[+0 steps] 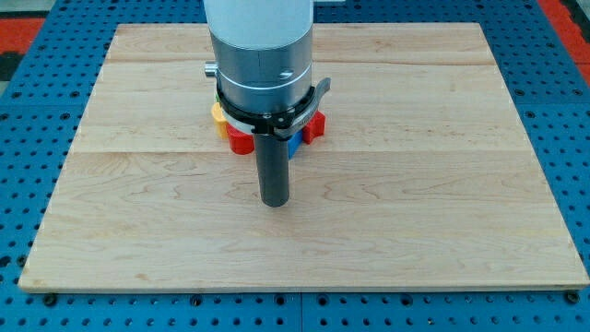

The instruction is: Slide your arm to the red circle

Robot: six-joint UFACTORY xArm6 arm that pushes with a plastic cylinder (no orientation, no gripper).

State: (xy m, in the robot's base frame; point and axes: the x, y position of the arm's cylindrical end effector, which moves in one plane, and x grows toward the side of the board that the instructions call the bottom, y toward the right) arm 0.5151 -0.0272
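My tip (275,202), a bare rod end with nothing to open or close, rests on the wooden board (442,231) touching no block. Just beyond it, toward the view's top, a red block (241,140) sits half hidden under the arm, its shape unclear, beside blue (293,143), yellow (218,113) and another red block (316,126).

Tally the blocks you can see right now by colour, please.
Red: 2, one at the cluster's left, one at its right
Yellow: 1
Blue: 1
Total: 4 visible; the arm hides part of the cluster. My tip sits below them.
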